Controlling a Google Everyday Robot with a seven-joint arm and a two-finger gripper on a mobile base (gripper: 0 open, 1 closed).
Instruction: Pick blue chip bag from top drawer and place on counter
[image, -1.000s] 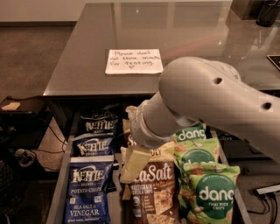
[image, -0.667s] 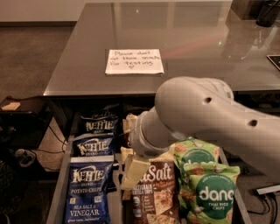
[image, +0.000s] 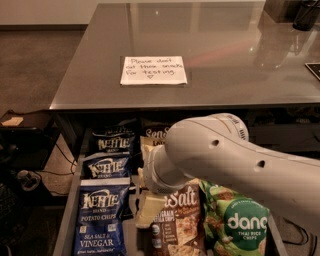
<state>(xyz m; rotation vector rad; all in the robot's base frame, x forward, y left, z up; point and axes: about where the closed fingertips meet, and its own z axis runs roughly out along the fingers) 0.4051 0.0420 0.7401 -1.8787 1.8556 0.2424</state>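
Snack bags are being kept in three columns inside the top drawer (image: 64, 227), which is standing open below the front edge of the counter (image: 225, 50). In the left column of the drawer three blue bags are lying one behind another: the nearest blue chip bag (image: 102, 217) at the drawer's front, the middle blue chip bag (image: 106, 165) behind it, and the farthest blue chip bag (image: 114, 140) at the drawer's back, partly in shadow.

Over the middle column of the drawer the gripper (image: 150, 210) is being held pointing down, just beside the right edge of the nearest blue chip bag. Whether it is apart or together cannot be told, and whether it is touching that bag cannot be told either. Beyond the drawer's back, a white note (image: 153, 70) is lying on the counter.

A brown Sea Salt bag (image: 177, 220) in the middle column is being partly covered by the white arm (image: 235, 160), which is reaching over the drawer from its right side. In the right column of the drawer a green dang bag (image: 235, 222) is lying under this arm.
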